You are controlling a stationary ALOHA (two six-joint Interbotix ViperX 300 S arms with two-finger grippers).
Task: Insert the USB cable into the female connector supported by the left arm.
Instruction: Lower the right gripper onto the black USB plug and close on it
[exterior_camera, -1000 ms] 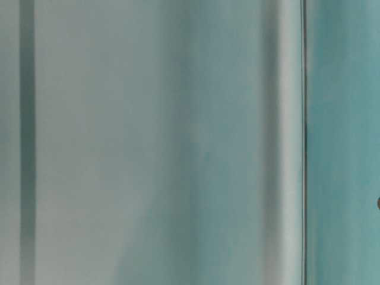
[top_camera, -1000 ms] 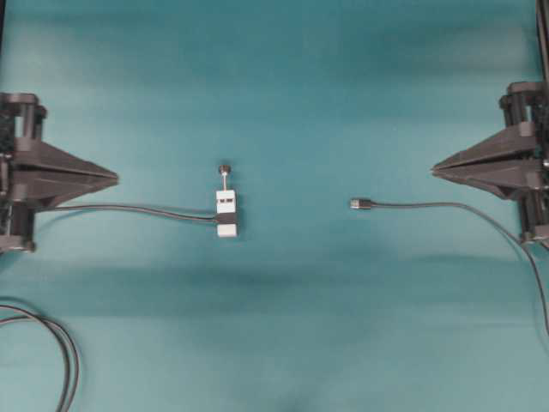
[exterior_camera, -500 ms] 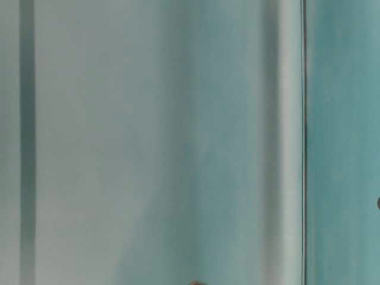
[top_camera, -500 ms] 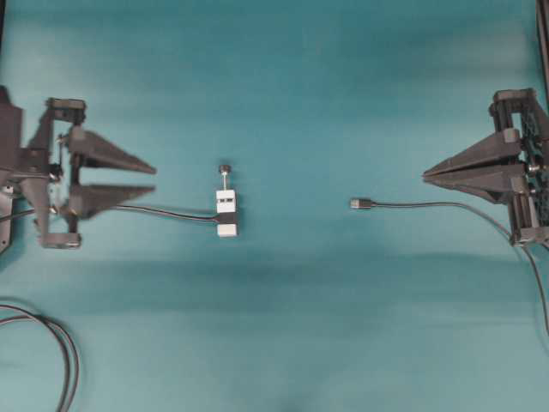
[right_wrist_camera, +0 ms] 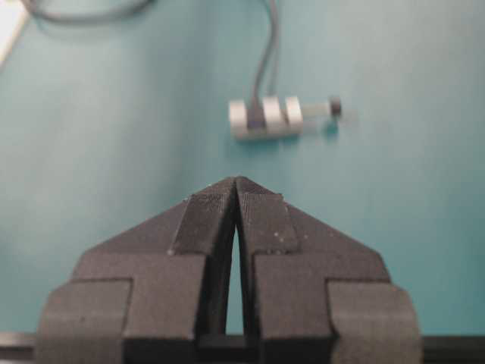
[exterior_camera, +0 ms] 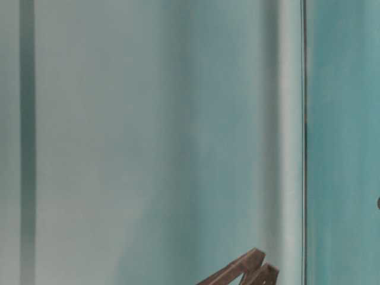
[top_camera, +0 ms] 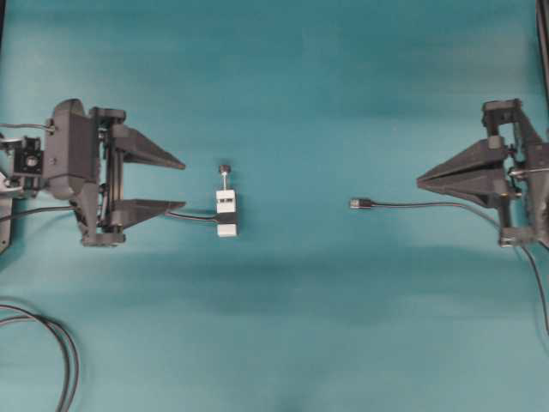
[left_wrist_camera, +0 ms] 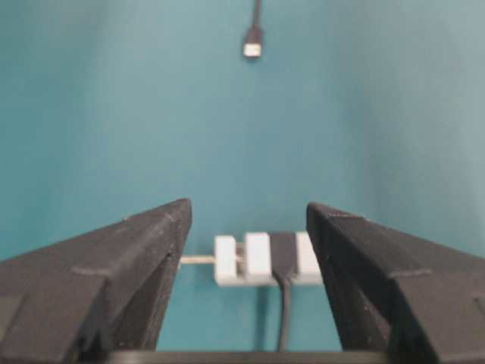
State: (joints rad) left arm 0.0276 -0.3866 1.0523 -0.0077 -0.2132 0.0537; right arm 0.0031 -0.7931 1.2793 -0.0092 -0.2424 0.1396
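Two arms are sitting at opposite ends of the teal bench (top_camera: 283,326) here. The left gripper (top_camera: 184,184) is hanging just beside the connector (top_camera: 226,209) with its jaws spread wide, nothing between them yet. From the left wrist view the white block is lying just past the fingertips (left_wrist_camera: 178,216), its black lead running back between them. The right gripper (top_camera: 419,181) is sitting near the far edge with jaws pinched together, holding nothing. The USB cable (top_camera: 429,205) is lying flat, plug (top_camera: 360,203) pointing at the connector but well apart from it. Some looping cables (top_camera: 60,343) are lying at the corner.
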